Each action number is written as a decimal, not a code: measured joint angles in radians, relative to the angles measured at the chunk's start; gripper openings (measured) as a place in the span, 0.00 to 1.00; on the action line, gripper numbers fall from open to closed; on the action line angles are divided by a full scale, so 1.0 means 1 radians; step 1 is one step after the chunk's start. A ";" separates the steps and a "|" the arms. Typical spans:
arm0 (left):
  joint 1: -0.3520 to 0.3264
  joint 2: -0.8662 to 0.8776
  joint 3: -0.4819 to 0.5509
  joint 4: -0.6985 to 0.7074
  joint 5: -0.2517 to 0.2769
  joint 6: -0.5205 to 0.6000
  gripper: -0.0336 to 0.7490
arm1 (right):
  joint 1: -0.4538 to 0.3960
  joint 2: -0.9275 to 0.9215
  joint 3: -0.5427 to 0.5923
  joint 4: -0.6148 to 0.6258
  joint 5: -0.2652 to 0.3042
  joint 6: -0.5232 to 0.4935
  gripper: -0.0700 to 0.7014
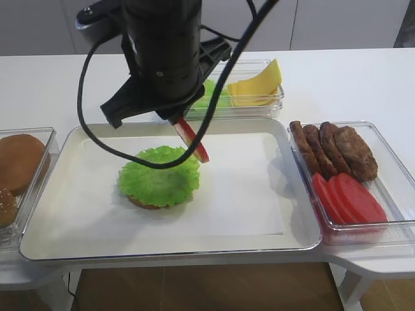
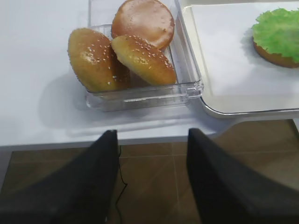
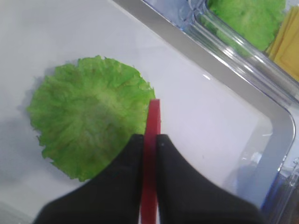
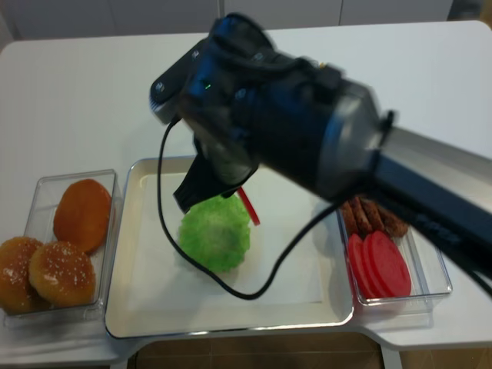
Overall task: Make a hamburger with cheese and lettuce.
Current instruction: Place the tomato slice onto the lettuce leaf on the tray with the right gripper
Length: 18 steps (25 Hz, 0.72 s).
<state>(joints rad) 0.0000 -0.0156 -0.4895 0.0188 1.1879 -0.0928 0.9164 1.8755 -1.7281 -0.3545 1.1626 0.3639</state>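
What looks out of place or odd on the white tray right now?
Nothing spilled or damaged. The one oddity: the right gripper pinches a red tomato slice on edge beside the ruffled green lettuce, though the task names only cheese and lettuce.

Bright green lettuce (image 1: 159,175), red slice (image 1: 194,144)

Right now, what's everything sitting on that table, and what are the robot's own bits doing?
hamburger: one, brown bun base under green lettuce, middle of white tray.
tomato slice: one, red, held edge-on at the lettuce's rim.
spare tomato slices: several, red, right bin, front.
patties: about four, dark brown, right bin, back.
cheese: stack, pale yellow, back bin.
spare lettuce: green, back bin beside cheese.
buns: three, brown, left bin.
right gripper: black, clamped on tomato slice.
left gripper: black, open, off the table's edge.
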 joint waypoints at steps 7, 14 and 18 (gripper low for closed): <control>0.000 0.000 0.000 0.000 0.000 0.000 0.50 | 0.000 0.048 -0.008 0.000 -0.031 -0.029 0.15; 0.000 0.000 0.000 0.000 0.000 0.000 0.50 | 0.000 0.077 -0.014 -0.002 -0.061 -0.031 0.15; 0.000 0.000 0.000 0.000 0.000 0.000 0.50 | 0.000 0.091 -0.014 0.000 -0.074 -0.041 0.15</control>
<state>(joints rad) 0.0000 -0.0156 -0.4895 0.0188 1.1879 -0.0928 0.9164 1.9660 -1.7420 -0.3543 1.0884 0.3231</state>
